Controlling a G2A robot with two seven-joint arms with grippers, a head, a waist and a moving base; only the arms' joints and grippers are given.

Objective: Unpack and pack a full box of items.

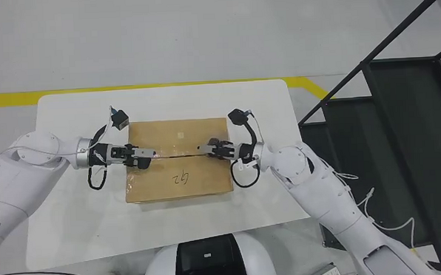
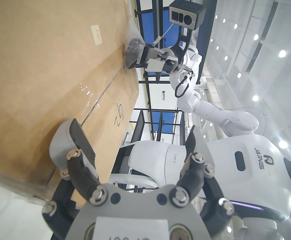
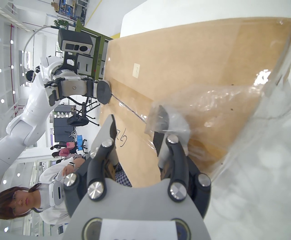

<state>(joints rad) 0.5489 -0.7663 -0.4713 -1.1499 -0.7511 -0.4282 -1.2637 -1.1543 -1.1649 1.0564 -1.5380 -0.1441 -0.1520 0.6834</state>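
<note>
A closed cardboard box [image 1: 179, 169] with a handwritten mark lies in the middle of the white table [image 1: 69, 225]. Clear tape runs along its centre seam [image 1: 173, 156]. My left gripper [image 1: 141, 156] is at the seam's left end, open, with one finger [image 2: 78, 138] lying on the box top [image 2: 56, 68] and the other off the lid in the air. My right gripper [image 1: 205, 150] is on the seam towards the right side, open. One of its fingers [image 3: 160, 118] is under a loose, crumpled piece of clear tape [image 3: 216, 97] lifted from the box [image 3: 181, 56].
The box covers the table's centre, with bare table on every side of it. A yellow line [image 1: 166, 86] runs on the floor behind the table. A black metal stair frame [image 1: 397, 107] stands close to the table's right side.
</note>
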